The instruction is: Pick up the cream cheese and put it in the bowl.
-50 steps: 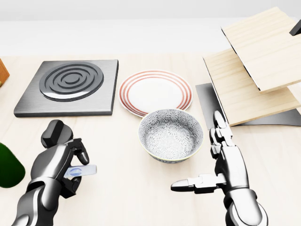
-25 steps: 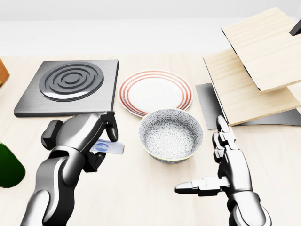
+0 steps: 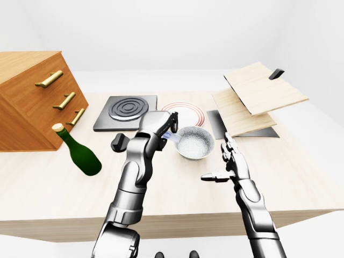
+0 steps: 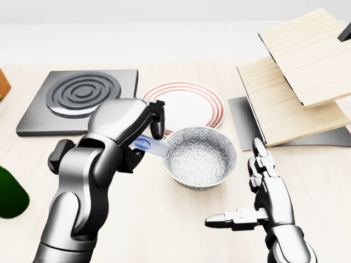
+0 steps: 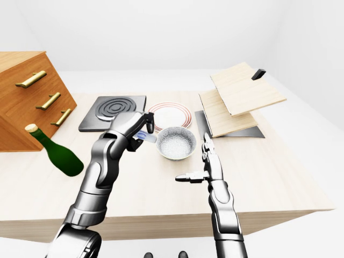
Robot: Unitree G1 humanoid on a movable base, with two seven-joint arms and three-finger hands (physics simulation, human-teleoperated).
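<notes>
- The bowl (image 4: 199, 156), grey-patterned and empty, sits on a pale wooden table (image 4: 164, 230) and serves as the landmark here.
- The left hand (image 4: 129, 134) is raised just to the left of the bowl in the head view, its fingers (image 4: 157, 123) curled round the cream cheese (image 4: 149, 146) — a small flat packet with a blue mark.
- The packet's free end reaches the bowl's left rim; whether it touches the rim or hangs just above it cannot be told.
- The right hand (image 4: 263, 205) is held low and to the right of the bowl, holding nothing, fingers spread with one pointing toward the bowl's side.
- Above the bowl in the head view lies a red-rimmed plate (image 4: 182, 107); further left of that, a dark stove plate (image 4: 82, 98). A green bottle (image 3: 80, 153) leans well to the bowl's left.
- Step in hand, as a judgement: the carry — the packet is lifted and nearly at the bowl, not yet inside.
- The next move likely calls for bringing the left hand a little further over the bowl's hollow, then loosening the fingers so the packet drops within the rim rather than tipping off its edge.
</notes>
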